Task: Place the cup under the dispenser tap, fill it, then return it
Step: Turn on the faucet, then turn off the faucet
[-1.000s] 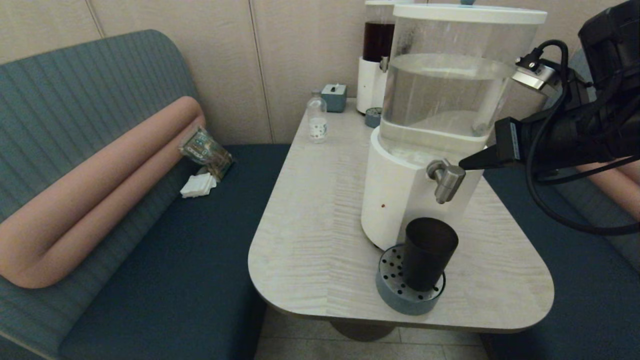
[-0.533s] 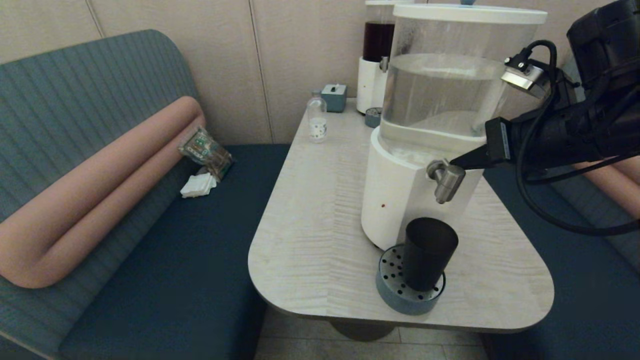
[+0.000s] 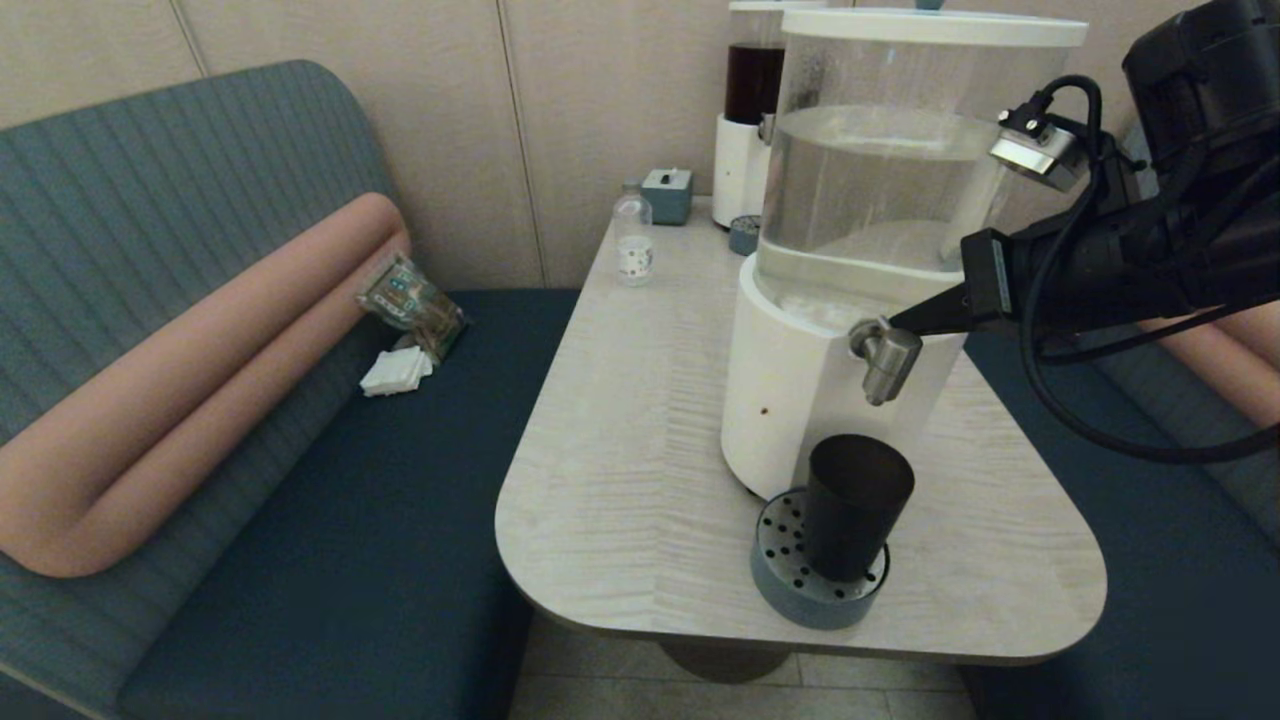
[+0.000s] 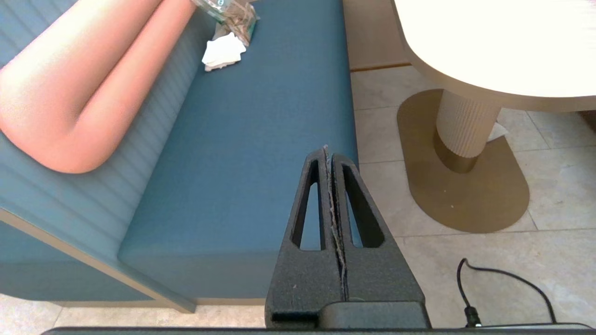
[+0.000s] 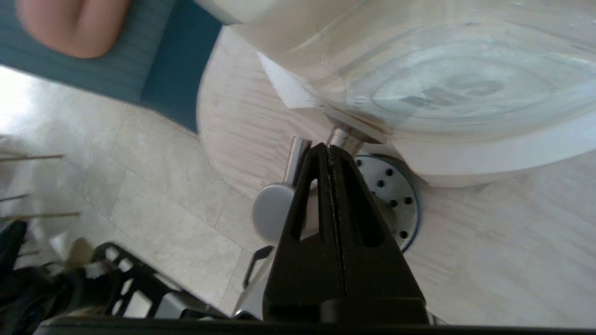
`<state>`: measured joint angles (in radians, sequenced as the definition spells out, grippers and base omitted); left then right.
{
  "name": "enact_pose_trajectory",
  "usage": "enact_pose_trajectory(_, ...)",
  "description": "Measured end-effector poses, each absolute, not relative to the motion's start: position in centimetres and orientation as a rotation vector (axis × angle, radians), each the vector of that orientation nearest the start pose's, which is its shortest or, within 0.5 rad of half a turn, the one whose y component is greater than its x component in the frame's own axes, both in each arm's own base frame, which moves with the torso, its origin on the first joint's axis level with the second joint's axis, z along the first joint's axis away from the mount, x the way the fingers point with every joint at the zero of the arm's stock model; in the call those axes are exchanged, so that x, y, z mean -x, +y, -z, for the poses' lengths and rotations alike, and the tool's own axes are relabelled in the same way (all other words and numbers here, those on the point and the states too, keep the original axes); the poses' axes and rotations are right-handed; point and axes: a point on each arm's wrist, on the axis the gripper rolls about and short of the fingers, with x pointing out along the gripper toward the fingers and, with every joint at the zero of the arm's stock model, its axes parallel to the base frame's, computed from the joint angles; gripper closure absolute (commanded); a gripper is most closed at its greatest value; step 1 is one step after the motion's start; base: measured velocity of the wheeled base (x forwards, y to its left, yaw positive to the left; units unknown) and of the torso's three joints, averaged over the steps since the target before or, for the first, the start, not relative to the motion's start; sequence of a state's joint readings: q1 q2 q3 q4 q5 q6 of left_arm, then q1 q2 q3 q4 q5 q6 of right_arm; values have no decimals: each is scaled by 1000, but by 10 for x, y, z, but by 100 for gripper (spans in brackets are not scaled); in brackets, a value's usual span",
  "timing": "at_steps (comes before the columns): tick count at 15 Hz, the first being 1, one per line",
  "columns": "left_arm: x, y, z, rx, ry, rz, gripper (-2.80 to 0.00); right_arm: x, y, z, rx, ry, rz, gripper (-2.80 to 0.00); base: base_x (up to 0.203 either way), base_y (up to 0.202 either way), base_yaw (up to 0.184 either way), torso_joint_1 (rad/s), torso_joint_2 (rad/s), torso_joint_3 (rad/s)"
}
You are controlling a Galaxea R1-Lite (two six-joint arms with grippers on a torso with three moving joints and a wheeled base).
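Note:
The dark tapered cup (image 3: 856, 505) stands upright on the blue perforated drip tray (image 3: 782, 580), below the silver dispenser tap (image 3: 881, 360) of the big clear-tank dispenser (image 3: 880, 190). My right gripper (image 3: 895, 322) is shut with nothing in it; its tip sits at the top of the tap, touching or nearly so. In the right wrist view the shut right gripper (image 5: 328, 148) points at the tap's stem (image 5: 342, 137), with the round tap head (image 5: 270, 216) beside it. My left gripper (image 4: 327, 150) is shut and hangs over the floor beside the bench.
A small clear bottle (image 3: 633, 236), a blue box (image 3: 668, 194) and a slim dark-liquid dispenser (image 3: 750, 110) stand at the table's far end. A snack packet (image 3: 412, 300) and napkins (image 3: 397, 371) lie on the blue bench (image 3: 330, 520). The table's pedestal (image 4: 465, 135) stands near the left gripper.
My right arm has moved left towards the dispenser, bringing the shut gripper's tip from beside the tap onto its top. The cup has stayed on the drip tray.

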<state>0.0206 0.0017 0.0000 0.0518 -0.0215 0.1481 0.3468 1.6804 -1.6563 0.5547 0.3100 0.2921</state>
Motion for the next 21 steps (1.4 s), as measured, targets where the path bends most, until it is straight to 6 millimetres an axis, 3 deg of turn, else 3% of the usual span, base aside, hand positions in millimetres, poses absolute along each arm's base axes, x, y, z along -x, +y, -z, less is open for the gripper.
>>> enact_pose_trajectory(6, 23, -1, -70, -147, 53, 5, 0, -273, 110, -315, -269, 687, -690, 0, 0, 0, 0, 0, 0, 0)
enact_pose_trajectory(12, 23, -1, -70, -147, 53, 4, 0, -272, 106, -317, -271, 657, -711, 0, 0, 0, 0, 0, 0, 0)
enact_pose_trajectory(21, 23, -1, -70, -147, 53, 4, 0, -235, 85, -338, -276, 518, -698, 0, 0, 0, 0, 0, 0, 0)
